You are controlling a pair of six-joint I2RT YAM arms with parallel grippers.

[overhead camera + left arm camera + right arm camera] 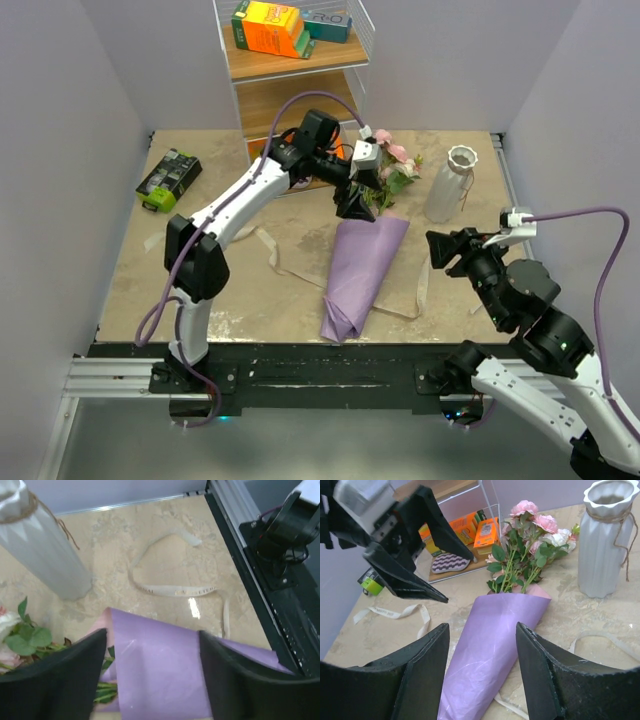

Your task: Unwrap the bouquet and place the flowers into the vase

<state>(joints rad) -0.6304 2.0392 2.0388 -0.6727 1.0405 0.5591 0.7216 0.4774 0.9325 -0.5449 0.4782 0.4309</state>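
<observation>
Left pincer (152, 635) hangs open over the wide end of the bouquet (365, 240), which lies on the table (200, 290) with its flowers (395, 165) near the vase (447, 185); the right pincer (482, 627) is open too, holding nothing. A grab at the smooth paper (352, 295) alone could drag the whole bouquet, and a push could tip the vase just beside the flowers.

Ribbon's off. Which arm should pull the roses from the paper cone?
Left, probably. The left gripper hangs open over the mouth of the lavender-purple paper cone, by the stems of the pink roses. The right gripper, also open, stands apart near the white ribbed vase.
</observation>
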